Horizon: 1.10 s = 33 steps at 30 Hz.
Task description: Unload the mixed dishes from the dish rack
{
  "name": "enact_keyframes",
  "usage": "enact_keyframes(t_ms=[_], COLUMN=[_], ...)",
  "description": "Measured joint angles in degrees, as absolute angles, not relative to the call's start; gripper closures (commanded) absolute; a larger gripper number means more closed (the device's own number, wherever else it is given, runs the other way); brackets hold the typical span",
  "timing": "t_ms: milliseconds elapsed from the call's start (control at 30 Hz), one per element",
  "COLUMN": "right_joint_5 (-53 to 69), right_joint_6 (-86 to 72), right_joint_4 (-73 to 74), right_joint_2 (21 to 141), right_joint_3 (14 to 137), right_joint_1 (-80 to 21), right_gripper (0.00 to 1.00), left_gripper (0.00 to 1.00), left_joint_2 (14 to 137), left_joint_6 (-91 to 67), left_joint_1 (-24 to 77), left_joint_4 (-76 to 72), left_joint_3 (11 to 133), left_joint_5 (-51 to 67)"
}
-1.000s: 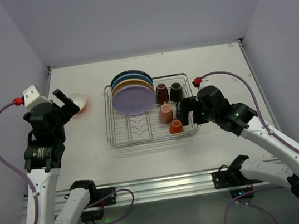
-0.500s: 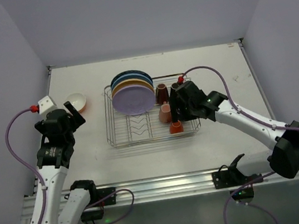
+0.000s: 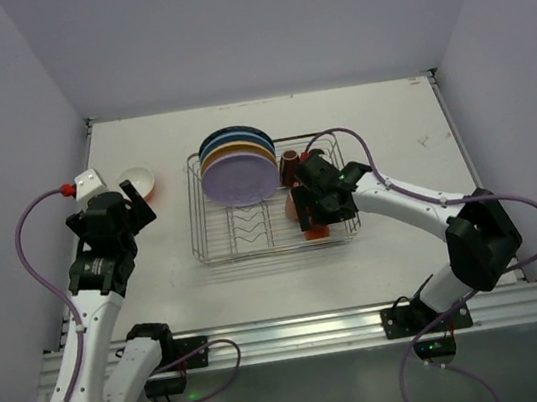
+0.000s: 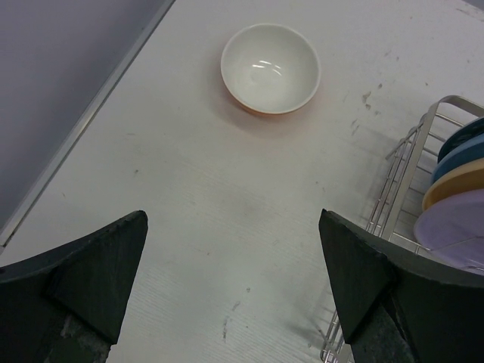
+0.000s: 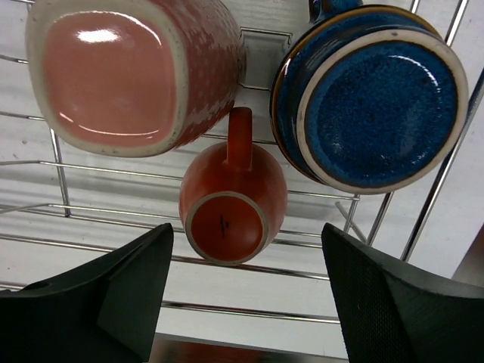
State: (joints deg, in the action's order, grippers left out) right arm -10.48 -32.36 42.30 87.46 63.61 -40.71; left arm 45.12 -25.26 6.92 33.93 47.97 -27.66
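The silver wire dish rack [image 3: 214,231] holds upright plates [image 3: 239,170], lavender in front, with yellow and blue ones behind. On its right side stand upside-down cups: brown [image 3: 289,166], pink [image 3: 292,203] and orange [image 3: 316,232]. My right gripper [image 3: 313,214] hovers over them, open. In the right wrist view its jaws [image 5: 248,231] stand either side of the orange cup [image 5: 231,208] without touching it, below the pink cup [image 5: 128,68] and a blue cup [image 5: 374,94]. The orange bowl [image 3: 137,183], white inside [image 4: 270,68], rests on the table left of the rack. My left gripper [image 3: 130,203] hangs open and empty [image 4: 233,219] near it.
The rack's left wire edge [image 4: 401,166] and the plate rims [image 4: 454,197] show at the right of the left wrist view. White table [image 3: 387,112] extends around the rack, bounded by grey walls on three sides.
My right arm came down over the rack's cups, and its jaws narrowed a little around the orange cup. The left arm drew back slightly from the bowl, still open.
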Motion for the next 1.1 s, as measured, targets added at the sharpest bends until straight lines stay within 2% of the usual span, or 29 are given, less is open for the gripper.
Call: enact_keyframes(t_ms=[567, 800, 1100], right_joint_5=[-8.0, -7.3, -6.3], right_joint_6=[-32.2, -31.9, -31.6], right_joint_4=[41.5, 41.2, 40.5], right_joint_2=[93.5, 94.4, 94.9], right_joint_3=[64.6, 64.6, 64.3], right_joint_1=[-40.7, -40.7, -40.7], right_gripper=[0.20, 0.26, 0.25], left_gripper=[0.00, 0.00, 0.00], left_joint_2=[45.0, 45.0, 45.0], left_joint_6=[-24.6, -24.4, -24.4], left_joint_1=[7.6, 7.7, 7.9], left_joint_4=[33.9, 33.9, 33.9], left_joint_3=[48.0, 48.0, 48.0], left_joint_5=[-27.7, -27.8, -27.9])
